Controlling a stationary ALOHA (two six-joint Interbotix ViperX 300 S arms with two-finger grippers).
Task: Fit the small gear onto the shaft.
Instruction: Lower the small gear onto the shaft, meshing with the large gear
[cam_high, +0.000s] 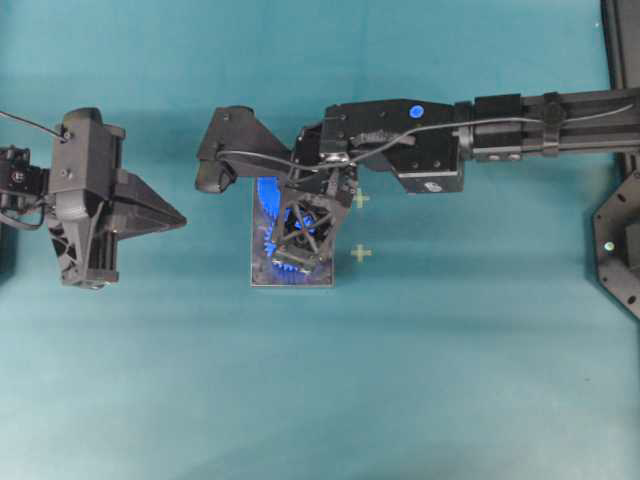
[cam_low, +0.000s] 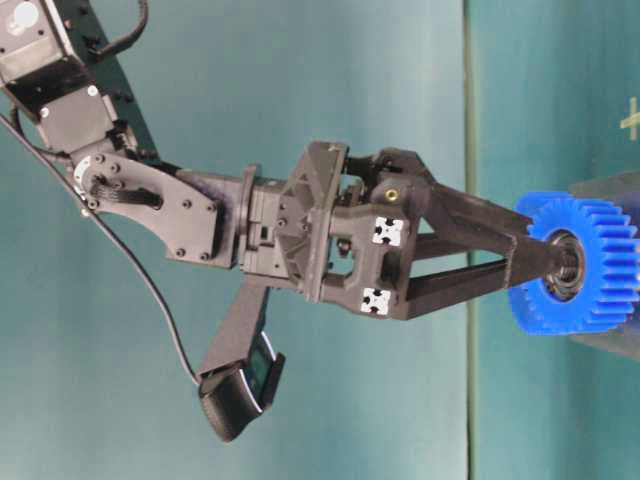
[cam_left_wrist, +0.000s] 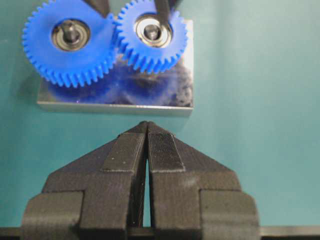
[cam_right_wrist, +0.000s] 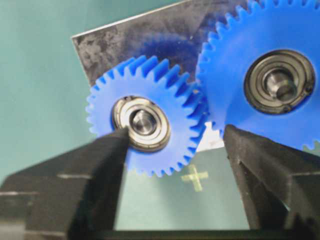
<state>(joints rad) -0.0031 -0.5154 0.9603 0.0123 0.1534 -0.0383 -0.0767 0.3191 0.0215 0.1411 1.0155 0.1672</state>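
The small gear (cam_right_wrist: 150, 95) sits flat on the dark plate (cam_right_wrist: 115, 45), and the shaft (cam_right_wrist: 143, 122) end shows in its bearing. Its teeth mesh with the larger gear (cam_right_wrist: 235, 65). My right gripper (cam_right_wrist: 175, 137) hovers over it, open. One fingertip overlaps the bearing's edge and the other stands apart beside the larger gear's rim. From the left wrist view the small gear (cam_left_wrist: 152, 50) and plate (cam_left_wrist: 115, 95) lie ahead of my left gripper (cam_left_wrist: 146, 125), which is shut on nothing. Overhead, the left gripper (cam_high: 175, 218) rests well left of the plate (cam_high: 290, 280).
The larger gear (cam_left_wrist: 70, 60) occupies the other shaft on the same plate. Two pale cross marks (cam_high: 361, 253) lie on the teal mat just right of the plate. A dark frame (cam_high: 620, 240) stands at the right edge.
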